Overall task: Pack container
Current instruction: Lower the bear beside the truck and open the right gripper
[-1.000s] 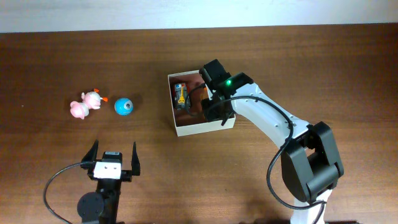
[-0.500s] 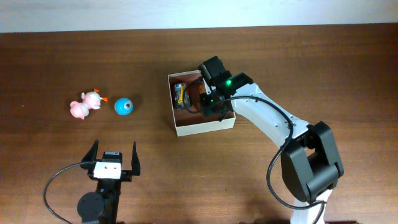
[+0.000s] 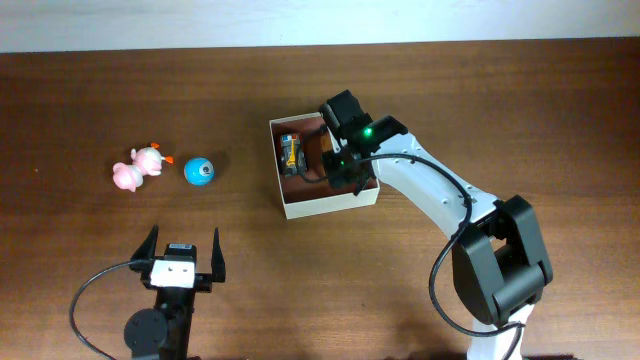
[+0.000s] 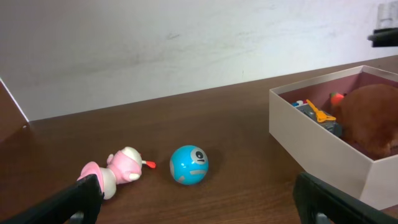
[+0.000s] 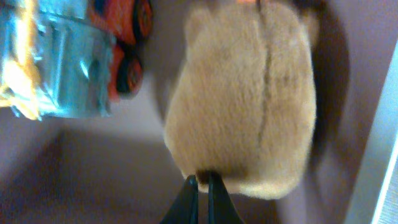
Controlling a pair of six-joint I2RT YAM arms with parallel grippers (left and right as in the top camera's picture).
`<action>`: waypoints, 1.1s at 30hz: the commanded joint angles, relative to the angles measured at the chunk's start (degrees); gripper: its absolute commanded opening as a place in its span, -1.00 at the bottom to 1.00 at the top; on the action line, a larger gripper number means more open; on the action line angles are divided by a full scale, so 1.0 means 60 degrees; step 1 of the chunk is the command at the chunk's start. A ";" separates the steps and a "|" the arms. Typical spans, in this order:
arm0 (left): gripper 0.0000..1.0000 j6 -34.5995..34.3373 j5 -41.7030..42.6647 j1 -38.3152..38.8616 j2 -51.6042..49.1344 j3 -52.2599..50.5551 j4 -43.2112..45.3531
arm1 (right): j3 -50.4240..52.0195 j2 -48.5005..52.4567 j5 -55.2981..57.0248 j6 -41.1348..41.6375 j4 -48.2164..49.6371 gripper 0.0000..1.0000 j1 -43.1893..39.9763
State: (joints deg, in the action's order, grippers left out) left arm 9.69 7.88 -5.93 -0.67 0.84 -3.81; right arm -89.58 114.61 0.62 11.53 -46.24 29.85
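The container (image 3: 325,206) is a square cream-white box with a reddish-brown inside, at the table's middle. My right gripper (image 3: 338,168) reaches down into it. In the right wrist view its fingers (image 5: 202,179) are pinched shut on the edge of a tan plush toy (image 5: 249,106) that lies on the container floor. A grey and orange toy vehicle (image 5: 68,68) lies beside the plush, and it shows in the overhead view (image 3: 290,152). My left gripper (image 3: 182,255) is open and empty near the front edge. The container (image 4: 323,152) stands to its right.
A pink toy (image 3: 135,168) and a blue ball (image 3: 199,171) lie on the table at the left, ahead of my left gripper. In the left wrist view the pink toy (image 4: 115,174) and the ball (image 4: 189,165) are close together.
My right gripper has shifted slightly forward inside the container. The left arm and the toys on the table have not moved.
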 commanded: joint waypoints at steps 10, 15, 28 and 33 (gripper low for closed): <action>0.99 0.0117 -0.0040 0.0033 0.0062 -0.0051 -0.0018 | -0.1089 0.0011 -0.0025 0.0415 -0.2463 -0.93 0.0033; 0.99 0.0117 -0.0040 0.0033 0.0062 -0.0055 -0.0018 | -0.1082 0.0011 0.0018 0.0412 -0.3024 -0.92 0.0029; 0.99 0.0117 -0.0040 0.0033 0.0062 -0.0051 -0.0018 | -0.1075 0.0015 0.0120 0.0674 -0.3555 -0.93 0.0022; 0.99 0.0117 -0.0040 0.0033 0.0062 -0.0055 -0.0018 | -0.1071 0.0015 0.0073 0.1031 -0.3934 -0.92 0.0022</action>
State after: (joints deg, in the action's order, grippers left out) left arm 9.69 7.88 -5.93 -0.67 0.84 -3.81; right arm -95.09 114.67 0.64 15.49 -68.45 29.85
